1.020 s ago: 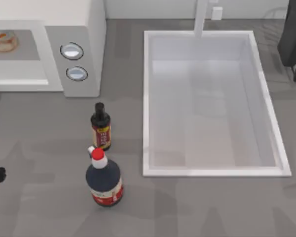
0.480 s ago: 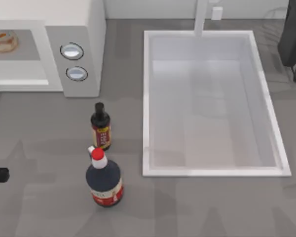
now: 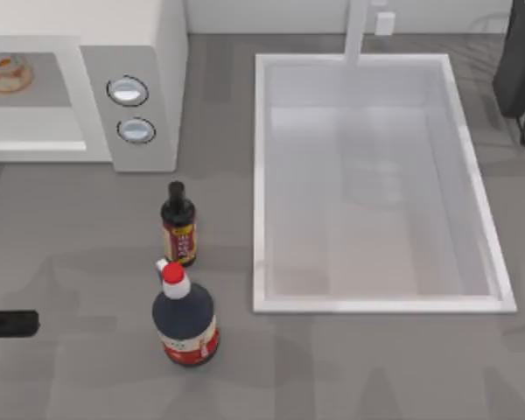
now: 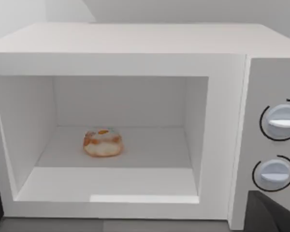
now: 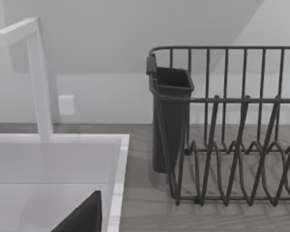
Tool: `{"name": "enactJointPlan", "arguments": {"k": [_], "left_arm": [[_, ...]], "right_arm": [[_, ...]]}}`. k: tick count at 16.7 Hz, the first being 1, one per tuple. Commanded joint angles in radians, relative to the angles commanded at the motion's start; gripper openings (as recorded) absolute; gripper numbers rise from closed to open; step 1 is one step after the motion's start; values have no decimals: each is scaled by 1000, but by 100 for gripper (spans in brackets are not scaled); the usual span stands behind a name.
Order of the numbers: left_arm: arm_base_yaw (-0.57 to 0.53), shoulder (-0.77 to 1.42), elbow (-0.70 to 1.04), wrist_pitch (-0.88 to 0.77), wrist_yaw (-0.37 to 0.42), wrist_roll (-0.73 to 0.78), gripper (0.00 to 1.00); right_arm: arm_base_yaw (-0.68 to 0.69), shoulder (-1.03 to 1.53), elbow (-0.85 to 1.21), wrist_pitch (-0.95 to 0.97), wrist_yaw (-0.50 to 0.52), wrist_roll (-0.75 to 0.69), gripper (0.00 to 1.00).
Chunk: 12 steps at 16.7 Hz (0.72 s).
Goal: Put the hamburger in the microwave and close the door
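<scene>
The microwave (image 3: 136,52) stands at the table's back left with its front open. The hamburger (image 3: 6,73) sits on the floor inside the cavity. In the left wrist view the hamburger (image 4: 103,142) lies left of centre in the white cavity of the microwave (image 4: 135,48), with two round knobs (image 4: 280,121) on the grey side panel. The door is out of view. My left gripper (image 3: 9,324) pokes in as a black bar at the table's left edge, well in front of the microwave. My right arm (image 3: 521,61) is out of the top view.
A small dark bottle (image 3: 178,226) and a bigger red-capped bottle (image 3: 184,319) stand in front of the microwave. A white sink (image 3: 376,304) with a faucet (image 3: 357,31) takes the middle and right. A dark dish rack (image 5: 232,135) stands beside it.
The black tip of my left gripper has slid a little rightward and toward the front along the table's left edge. The hamburger and bottles have not moved.
</scene>
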Motion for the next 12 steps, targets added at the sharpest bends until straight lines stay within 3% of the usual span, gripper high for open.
{"name": "enactJointPlan", "arguments": {"k": [7, 12], "left_arm": [[31, 33, 33, -14, 19, 27, 0], [289, 292, 264, -123, 168, 220, 0]], "right_arm": [[0, 0, 0, 0, 0, 0, 100], [0, 0, 0, 0, 0, 0, 100]]}}
